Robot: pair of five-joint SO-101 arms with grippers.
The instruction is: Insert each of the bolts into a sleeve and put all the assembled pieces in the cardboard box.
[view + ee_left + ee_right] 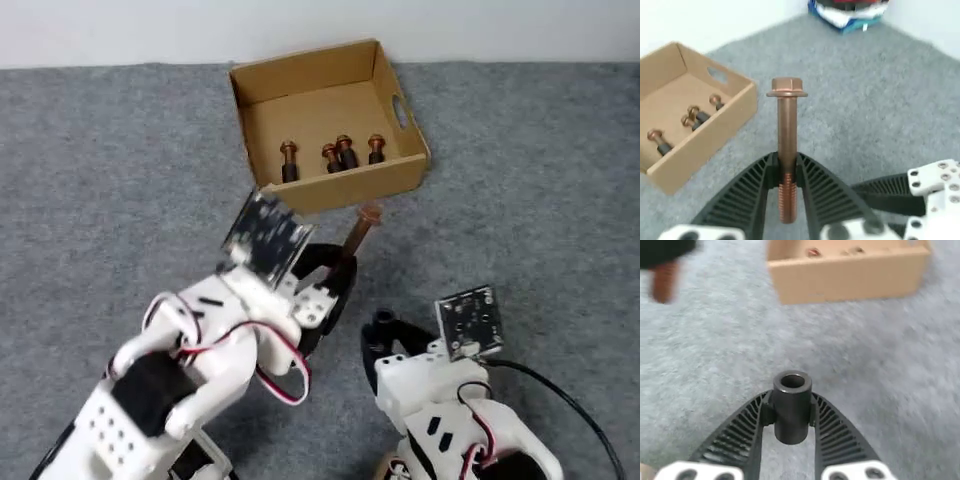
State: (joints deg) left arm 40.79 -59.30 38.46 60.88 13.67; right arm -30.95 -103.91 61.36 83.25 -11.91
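Note:
My left gripper (335, 275) is shut on a copper bolt (358, 238), which it grips by the shank with the flanged head pointing toward the cardboard box (345, 188). In the left wrist view the bolt (786, 130) stands between the fingers (752, 187) with its threaded end nearest the camera. My right gripper (385, 332) is shut on a black sleeve (791, 407), whose open bore faces up and toward the box (845, 277). Several assembled pieces (340, 153) lie inside the box. The bolt's threaded end (662, 282) shows off to one side of the sleeve.
Grey carpet (530, 200) covers the table around the box. A white wall runs behind it. A blue and white bundle (850, 12) lies far off on the carpet. Part of the right arm (935, 185) sits close beside my left gripper.

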